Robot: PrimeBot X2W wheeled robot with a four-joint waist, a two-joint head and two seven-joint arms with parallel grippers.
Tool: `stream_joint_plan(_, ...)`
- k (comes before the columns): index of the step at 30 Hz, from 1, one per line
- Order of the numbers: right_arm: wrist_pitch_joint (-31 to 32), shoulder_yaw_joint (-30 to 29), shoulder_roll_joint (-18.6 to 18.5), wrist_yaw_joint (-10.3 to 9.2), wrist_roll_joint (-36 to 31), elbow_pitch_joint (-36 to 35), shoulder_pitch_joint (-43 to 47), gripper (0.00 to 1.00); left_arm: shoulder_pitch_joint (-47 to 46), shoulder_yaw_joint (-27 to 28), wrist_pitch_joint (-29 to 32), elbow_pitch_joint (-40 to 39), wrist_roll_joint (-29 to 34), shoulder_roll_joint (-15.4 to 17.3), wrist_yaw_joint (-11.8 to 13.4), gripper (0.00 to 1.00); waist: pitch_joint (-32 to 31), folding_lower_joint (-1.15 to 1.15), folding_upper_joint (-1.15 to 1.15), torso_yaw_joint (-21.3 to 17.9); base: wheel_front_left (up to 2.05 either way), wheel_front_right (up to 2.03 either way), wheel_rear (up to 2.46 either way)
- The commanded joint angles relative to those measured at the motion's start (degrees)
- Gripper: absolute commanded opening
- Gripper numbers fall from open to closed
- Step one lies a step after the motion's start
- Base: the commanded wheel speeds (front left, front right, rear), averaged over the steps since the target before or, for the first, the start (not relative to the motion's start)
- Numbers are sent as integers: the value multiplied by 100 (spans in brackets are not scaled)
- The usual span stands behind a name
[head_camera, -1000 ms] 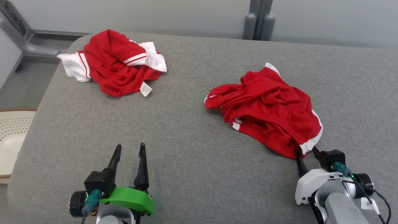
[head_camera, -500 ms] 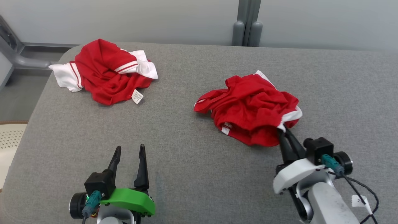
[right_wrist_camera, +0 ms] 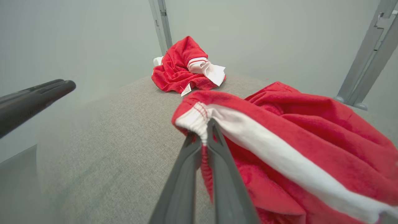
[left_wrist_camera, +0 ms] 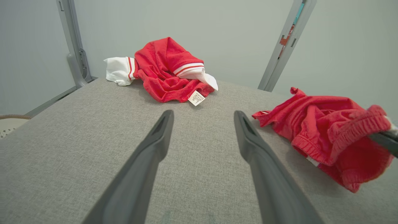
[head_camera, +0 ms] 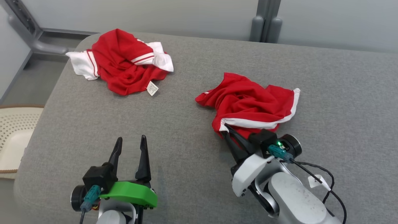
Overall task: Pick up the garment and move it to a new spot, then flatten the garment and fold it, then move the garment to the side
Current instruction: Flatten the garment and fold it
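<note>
The red garment (head_camera: 252, 102) lies crumpled on the grey table (head_camera: 192, 155), right of the table's centre. One corner of its white-trimmed hem (head_camera: 258, 123) is lifted off the table surface on the side nearest the table's front edge.

The right gripper (head_camera: 226, 130) is above the front right part of the table. Its jaws are pressed together on that hem corner, with the white band pinched between the fingertips (right_wrist_camera: 199, 141).

The left gripper (head_camera: 131, 139) is above the front left part of the table. Its jaws are spread wide and hold nothing, and both fingers point toward the table's far edge.

A second red-and-white garment (head_camera: 124, 68) is bunched at the table's far left corner, with a white label (head_camera: 152, 88) lying on the table at its near side.

A pale perforated basket (head_camera: 15, 133) sits off the table's left edge. A grey post (head_camera: 266, 21) stands behind the table's far edge.
</note>
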Motion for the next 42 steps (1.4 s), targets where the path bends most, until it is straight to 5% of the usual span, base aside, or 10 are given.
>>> stream_joint_plan(1,25,108,-20,-6,-41,120,-172,0,-116,-1,0,-40,-16,13,25,100,159,0,0,230,0,0,0)
stream_joint_plan(9,26,632,-18,-6,195,809,-612,4,-194,-97,0,-80,-40,12,18,100,257,0,0,539,0,0,0)
stream_joint_plan(10,4,696,-19,-6,230,857,-637,44,-194,-104,-1,-78,-42,12,25,100,257,0,0,549,0,0,0)
stream_joint_plan(11,-29,803,-17,-5,290,884,-649,100,-190,-108,-1,-73,-43,12,35,100,254,0,0,553,0,0,0)
stream_joint_plan(20,-266,1335,-17,-6,862,724,-576,100,-23,-20,-1,37,107,13,-12,100,-2,0,0,211,0,0,0)
stream_joint_plan(26,-366,1066,-20,-6,993,437,-363,100,115,17,-1,91,202,13,-65,100,-367,0,0,-158,0,0,0)
stream_joint_plan(35,-392,-284,-20,-6,378,490,10,100,283,-43,-1,94,219,14,-91,100,-594,0,0,-574,0,0,0)
stream_joint_plan(42,-363,-1800,-14,-6,-884,1181,76,100,216,-186,0,38,174,14,-73,100,-414,0,0,-581,0,0,0)
